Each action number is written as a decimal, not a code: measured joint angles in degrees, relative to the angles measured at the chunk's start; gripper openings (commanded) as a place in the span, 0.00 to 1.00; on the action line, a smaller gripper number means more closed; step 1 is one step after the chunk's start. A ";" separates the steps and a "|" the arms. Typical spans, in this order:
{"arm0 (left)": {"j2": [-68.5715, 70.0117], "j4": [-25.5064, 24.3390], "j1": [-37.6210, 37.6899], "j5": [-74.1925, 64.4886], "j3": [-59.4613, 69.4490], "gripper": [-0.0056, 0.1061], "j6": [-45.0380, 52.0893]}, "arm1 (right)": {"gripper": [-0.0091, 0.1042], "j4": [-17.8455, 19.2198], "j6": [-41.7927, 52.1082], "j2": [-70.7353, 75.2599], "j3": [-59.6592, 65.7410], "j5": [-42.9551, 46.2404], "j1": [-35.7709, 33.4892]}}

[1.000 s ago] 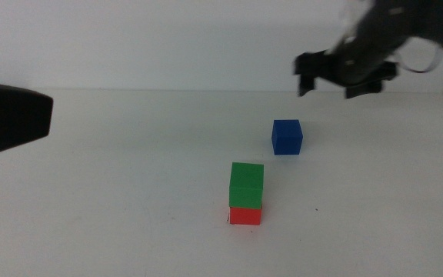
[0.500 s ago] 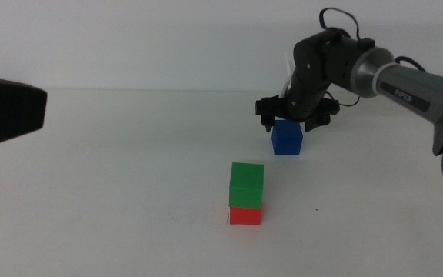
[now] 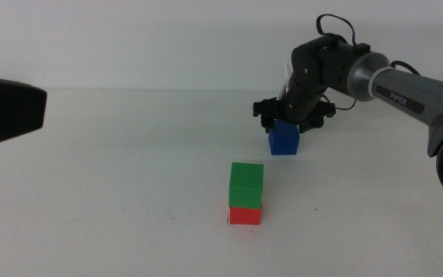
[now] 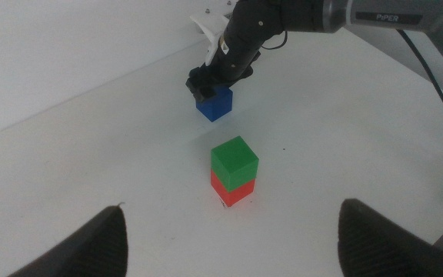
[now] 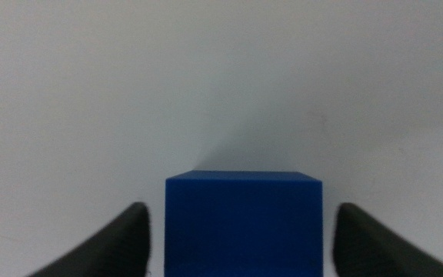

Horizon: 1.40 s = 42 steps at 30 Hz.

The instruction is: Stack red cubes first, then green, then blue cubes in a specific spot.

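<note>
The right gripper (image 3: 286,123), jaws apart around the small dark-blue matte cube (image 3: 283,139) at one o'clock from the green-on-red cube stack (image 3: 246,194), might push it sideways if one jaw touches first.

White table (image 3: 129,185), matte. Directly on it: red cube (image 3: 245,216), lower centre of frame, w/ green cube (image 3: 246,185) stacked on top. Blue cube (image 3: 284,138) sits on table up and right of stack, well apart from it. Tiny dark speck (image 3: 316,211) on table right of red cube.
</note>
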State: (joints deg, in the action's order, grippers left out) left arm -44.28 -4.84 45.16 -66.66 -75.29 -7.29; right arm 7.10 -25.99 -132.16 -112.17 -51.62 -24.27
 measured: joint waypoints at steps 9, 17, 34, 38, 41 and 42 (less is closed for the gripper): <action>0.00 0.00 0.00 0.00 0.00 0.89 0.00 | 0.61 -0.07 -0.48 -0.16 0.00 0.79 0.00; 0.00 -0.11 0.00 0.00 0.00 0.89 0.00 | 0.49 -0.07 -0.48 -1.22 0.00 1.45 0.00; 0.00 -0.23 0.00 0.00 0.00 0.89 0.00 | 0.10 8.46 -10.98 15.78 4.62 -16.10 -8.27; 0.00 -0.23 0.00 0.10 0.00 0.89 0.00 | 0.15 13.25 -18.53 20.52 6.64 -17.65 -17.59; 0.00 -0.23 0.00 0.10 0.00 0.89 0.00 | 0.21 14.59 -23.30 21.74 6.89 -17.65 -22.26; 0.00 -0.23 0.00 0.10 0.00 0.89 0.00 | 0.22 13.79 -24.31 21.73 6.89 -17.65 -23.00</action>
State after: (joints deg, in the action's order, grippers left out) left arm -44.28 -5.06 45.16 -66.56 -75.29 -7.29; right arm 20.89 -50.30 -110.44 -105.29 -69.27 -47.27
